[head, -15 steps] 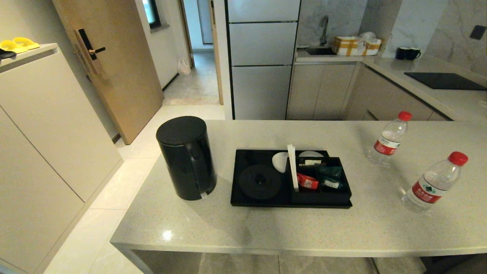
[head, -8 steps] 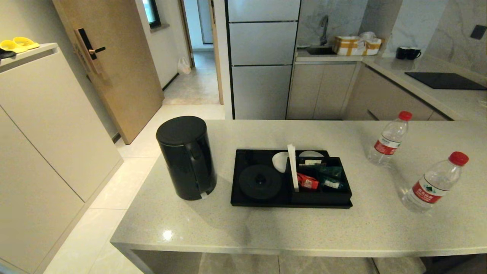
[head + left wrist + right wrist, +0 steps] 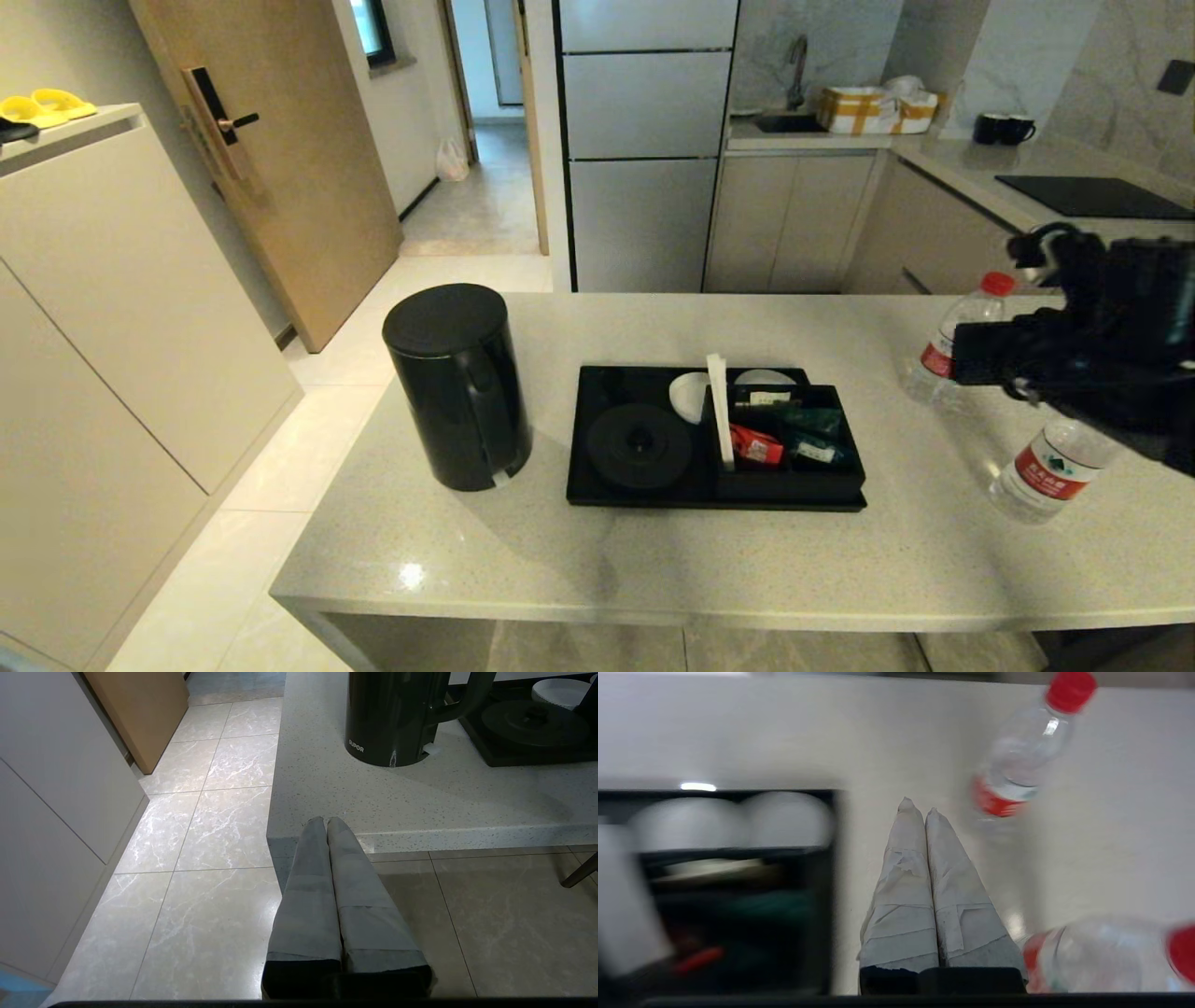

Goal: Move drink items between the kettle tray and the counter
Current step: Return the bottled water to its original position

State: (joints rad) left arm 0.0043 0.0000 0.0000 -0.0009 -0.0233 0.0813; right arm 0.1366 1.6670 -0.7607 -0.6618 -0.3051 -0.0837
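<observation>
A second ago my right arm was nowhere in the head view; now it has swung in from the right and hangs above the right end of the counter (image 3: 653,560). It covers the cap and shoulder of the near bottle (image 3: 1050,471) and stands just in front of the far bottle (image 3: 962,350), whose red cap shows above it. Nothing else on the counter has shifted: kettle, tray and both bottles stand where they stood.

My right gripper (image 3: 919,805) points forward and slightly down over bare counter between the tray's right side and the two bottles. Its taped fingers (image 3: 901,891) are pressed together, holding nothing. From the wrist, the far bottle (image 3: 1024,760) stands ahead of the tips and the near one (image 3: 1101,956) lies close beside the finger roots, neither touched.

My left gripper (image 3: 324,820) is parked low in front of the counter's near left corner, over the floor tiles, fingers flat against each other and empty.

The kettle (image 3: 457,387) stands upright on the counter near its left edge, just beside the tray's left side but off it. The kettle tray (image 3: 597,490) sits mid-counter, its round base (image 3: 639,446) bare. A white divider strip (image 3: 719,411) rises beside the boxed compartment, where red and green sachets (image 3: 780,439) lie. Both bottles stand upright toward the counter's right end, well apart from the tray.
</observation>
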